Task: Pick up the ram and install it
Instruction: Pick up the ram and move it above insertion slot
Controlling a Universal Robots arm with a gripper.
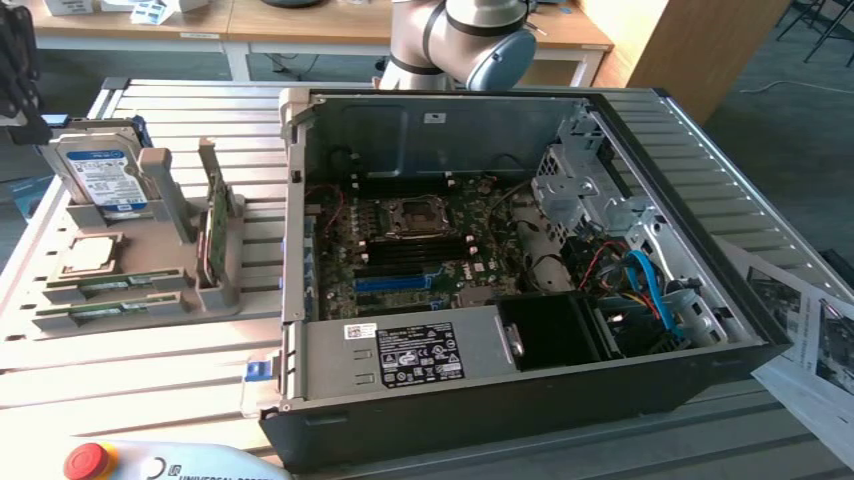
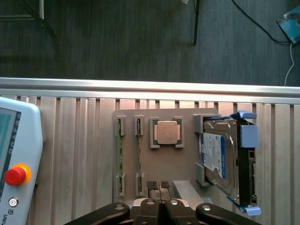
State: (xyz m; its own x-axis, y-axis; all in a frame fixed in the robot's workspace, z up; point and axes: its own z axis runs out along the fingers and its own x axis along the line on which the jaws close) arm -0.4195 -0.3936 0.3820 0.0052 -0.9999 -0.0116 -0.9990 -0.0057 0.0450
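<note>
I am hovering with my claw (image 2: 158,186) pressed together, gripping nothing, at the edge of the grey tray (image 2: 157,161). The two ram sticks (image 2: 120,157) are sitting in neighbouring slots there, beside the processor (image 2: 167,132) and the blue-labelled hard drive (image 2: 219,157). The teach pendant (image 1: 174,462) is showing "UNIVERSAL ROBO"; the open computer case (image 1: 534,400) is wearing a sticker (image 1: 420,355) I cannot read.

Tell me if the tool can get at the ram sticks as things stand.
Likely yes: the ram sticks lie uncovered in their holder, close to the tool; its shut jaws must open first.
</note>
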